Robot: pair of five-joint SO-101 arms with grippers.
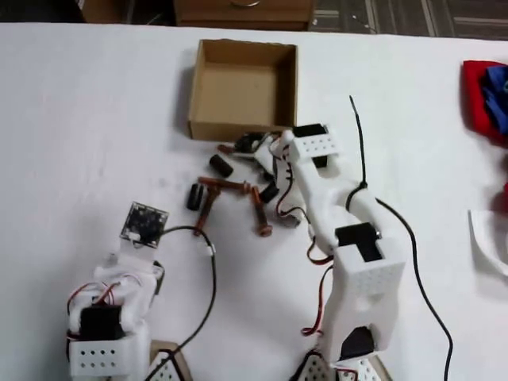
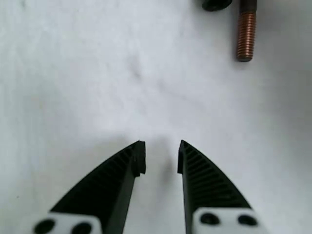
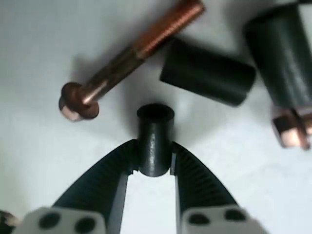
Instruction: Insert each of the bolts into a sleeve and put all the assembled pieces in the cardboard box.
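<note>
**At the box's near wall, right claw pinches a sleeve**

Over at the near left, the white left arm (image 1: pixel 107 333) sits folded by the table edge. Its left claw (image 2: pixel 160 158) hangs above bare white table (image 2: pixel 73 73), and the black ribbed fingers stand a modest gap apart with nothing between them. Just ahead of those tips lie the threaded end of a copper bolt (image 2: pixel 245 36) and the edge of a black sleeve (image 2: pixel 217 5).

Across to mid-table, and it's a loose scatter. A short black cylindrical sleeve (image 1: pixel 194 196) lies beside a long copper flanged bolt (image 1: pixel 206 213). A second bolt (image 1: pixel 225 183) lies crosswise, with a third bolt (image 1: pixel 259 213) to its right. Another loose sleeve (image 1: pixel 221 166) rests nearer the box.

Just beyond the scatter stands the open-topped brown cardboard box (image 1: pixel 238 127).

Right again, the white right arm (image 1: pixel 357 270) stretches from the near edge up to the box's near right corner. Its right claw (image 3: pixel 155 163) is clamped on a small black tubular sleeve (image 3: pixel 155 131), gripped at one end, with the open bore pointing away from the fingers. Past it lie a flange-headed copper bolt (image 3: pixel 131 53) and, just beside that, a lying black sleeve (image 3: pixel 207 73). A further dark sleeve (image 3: pixel 280 58) has a copper bolt head (image 3: pixel 290 134) showing at its end.

At the far right edge sits a red and blue cloth (image 1: pixel 484 87).
</note>
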